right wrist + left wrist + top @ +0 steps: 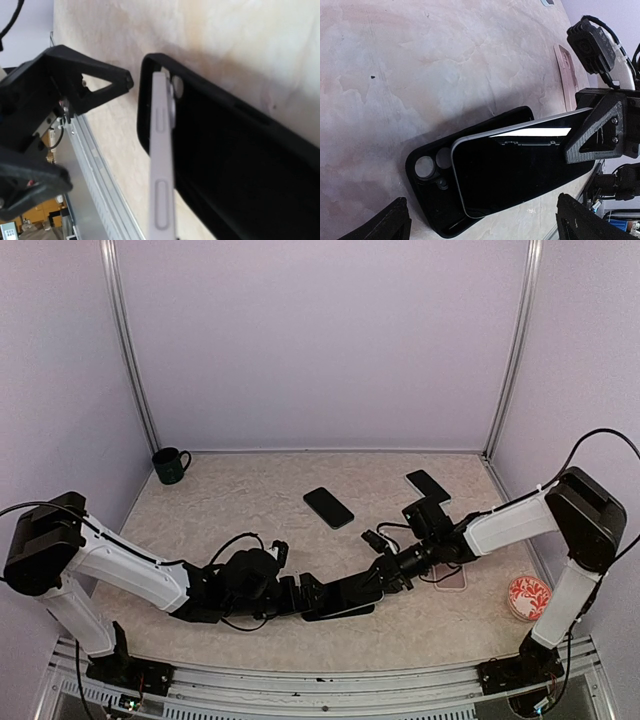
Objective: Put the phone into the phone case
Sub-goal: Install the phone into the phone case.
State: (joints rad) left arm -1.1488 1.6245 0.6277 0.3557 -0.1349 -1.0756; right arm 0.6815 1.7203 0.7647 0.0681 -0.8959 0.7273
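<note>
right gripper, arm stretched low across the table, clamps the phone tilted into the phone case; left gripper gapes wide, empty, just beside the case.

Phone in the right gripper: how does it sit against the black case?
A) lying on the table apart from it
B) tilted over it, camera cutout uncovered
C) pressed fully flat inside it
B: in the left wrist view the phone slants over the black case, with the right gripper holding one end up. The camera cutout shows bare beside it.
</note>
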